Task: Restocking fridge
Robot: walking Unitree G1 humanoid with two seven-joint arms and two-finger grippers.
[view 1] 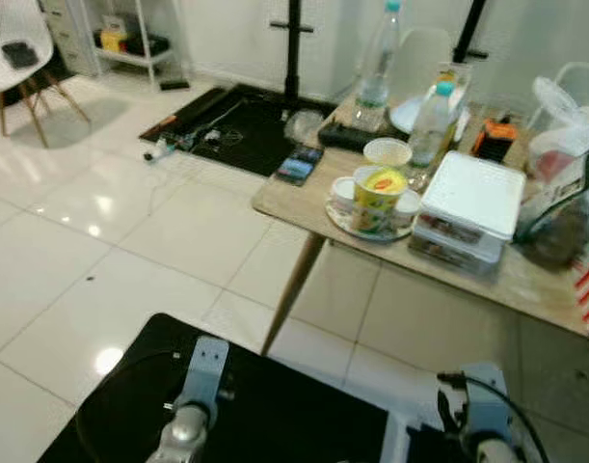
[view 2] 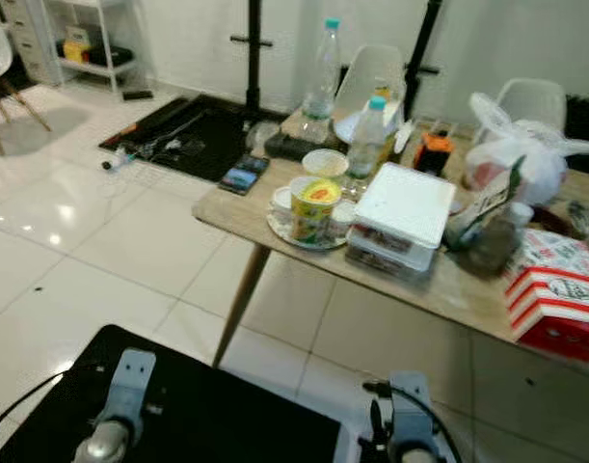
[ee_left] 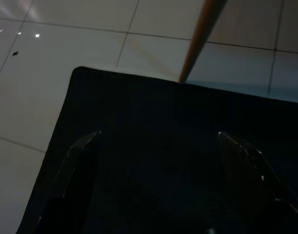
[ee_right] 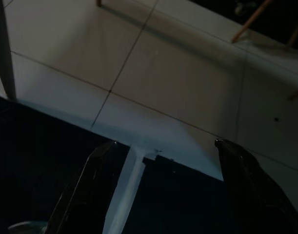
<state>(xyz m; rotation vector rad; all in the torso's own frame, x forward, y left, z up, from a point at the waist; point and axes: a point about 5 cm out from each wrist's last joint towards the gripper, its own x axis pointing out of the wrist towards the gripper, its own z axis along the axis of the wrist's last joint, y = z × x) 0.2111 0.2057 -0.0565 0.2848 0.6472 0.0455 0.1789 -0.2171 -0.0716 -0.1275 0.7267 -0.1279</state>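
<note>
Both arms hang low over a black mat (view 1: pixel 275 415) short of the wooden table (view 2: pixel 439 289); left gripper (ee_left: pixel 158 146) and right gripper (ee_right: pixel 163 151) fingers spread, empty. Restock items sit on the table: yellow cup (view 2: pixel 315 207), white lidded container (view 2: pixel 405 217), water bottles (view 2: pixel 364 135). Risk: crowded tabletop, so reaching for the container could topple a bottle.

Both silver arms hang low at the frame's bottom edge. Left gripper (ee_left: pixel 158 146) fingers spread wide apart. Right gripper (ee_right: pixel 166 151) fingers likewise spread, holding nothing.

Cluttered wooden table (view 2: pixel 468 289), white tiled floor (view 2: pixel 92 251)
</note>
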